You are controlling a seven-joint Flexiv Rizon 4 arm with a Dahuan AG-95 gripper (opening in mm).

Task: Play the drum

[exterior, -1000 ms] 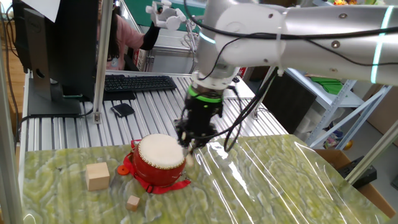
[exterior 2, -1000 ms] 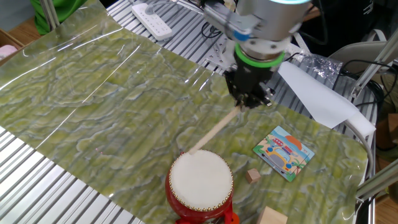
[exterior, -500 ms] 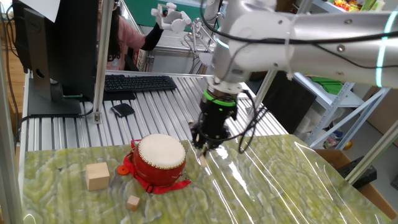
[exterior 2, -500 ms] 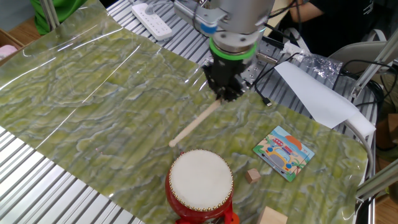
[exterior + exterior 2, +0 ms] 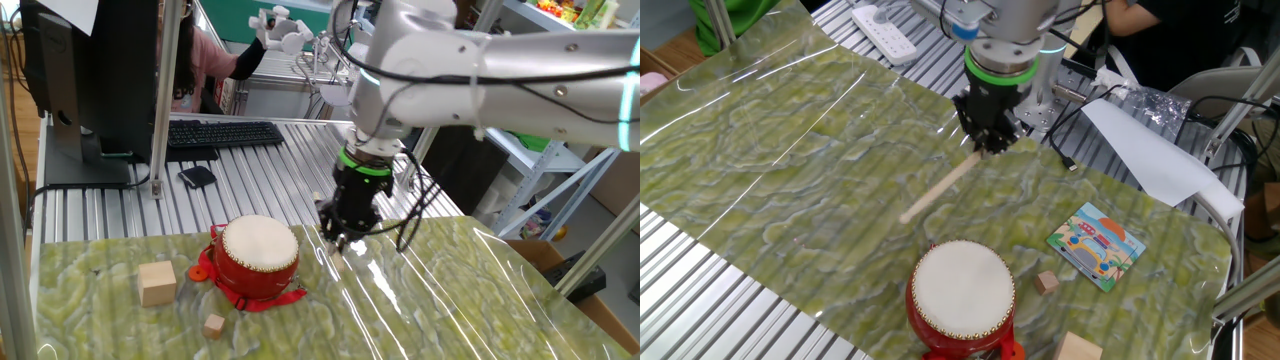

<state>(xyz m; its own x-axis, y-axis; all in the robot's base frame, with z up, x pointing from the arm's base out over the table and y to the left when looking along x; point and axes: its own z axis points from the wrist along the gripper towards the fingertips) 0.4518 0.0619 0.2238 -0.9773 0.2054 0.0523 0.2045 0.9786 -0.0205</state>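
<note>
The red drum (image 5: pixel 255 263) with a cream-white head stands on the green mat at the front left; in the other fixed view it (image 5: pixel 962 300) is at the bottom edge. My gripper (image 5: pixel 339 234) is shut on the upper end of a thin wooden stick (image 5: pixel 938 189), to the right of the drum. The stick slants down from the gripper (image 5: pixel 985 145) and its tip hangs over the mat, apart from the drum head. In the first fixed view the stick is mostly hidden behind the gripper.
Two wooden cubes (image 5: pixel 157 283) (image 5: pixel 213 324) lie left of and in front of the drum. A picture card (image 5: pixel 1096 244) lies beside the drum. A keyboard (image 5: pixel 222 133), a monitor (image 5: pixel 85 75) and a person stand behind the mat.
The gripper has moved away from the drum with the stick. The stick's tip was at the drum head's edge a second ago and is now off it, over the mat.
</note>
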